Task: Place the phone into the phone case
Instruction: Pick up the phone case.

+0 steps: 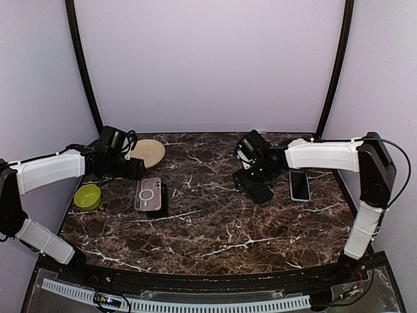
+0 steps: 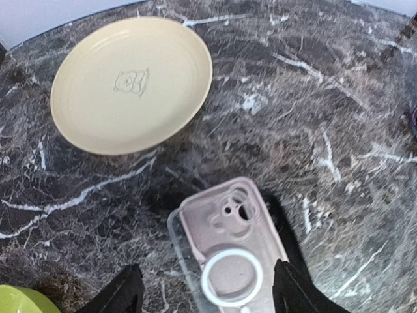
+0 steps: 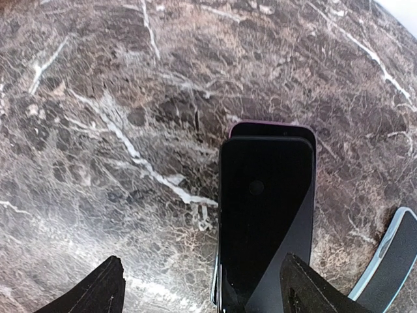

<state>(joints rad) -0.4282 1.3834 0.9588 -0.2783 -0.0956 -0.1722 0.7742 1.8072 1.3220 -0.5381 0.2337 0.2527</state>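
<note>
Pink case (image 2: 228, 254) lies back-up on table (image 2: 326, 98), contents hidden. L gripper (image 2: 207, 287): jaws wide, straddling it. R gripper (image 3: 202, 280): jaws wide over black phone (image 3: 264, 215), gripping nothing.

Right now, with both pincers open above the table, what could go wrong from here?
1. The black slab phone lies stacked on a purple-edged device; the right pincer, closing, might lift both or slide the top one off.
2. The light-blue-edged phone sits close beside that stack and could get knocked.
3. The pink translucent phone case overlaps a dark object beneath it; the left pincer may push it askew rather than grip it.
</note>
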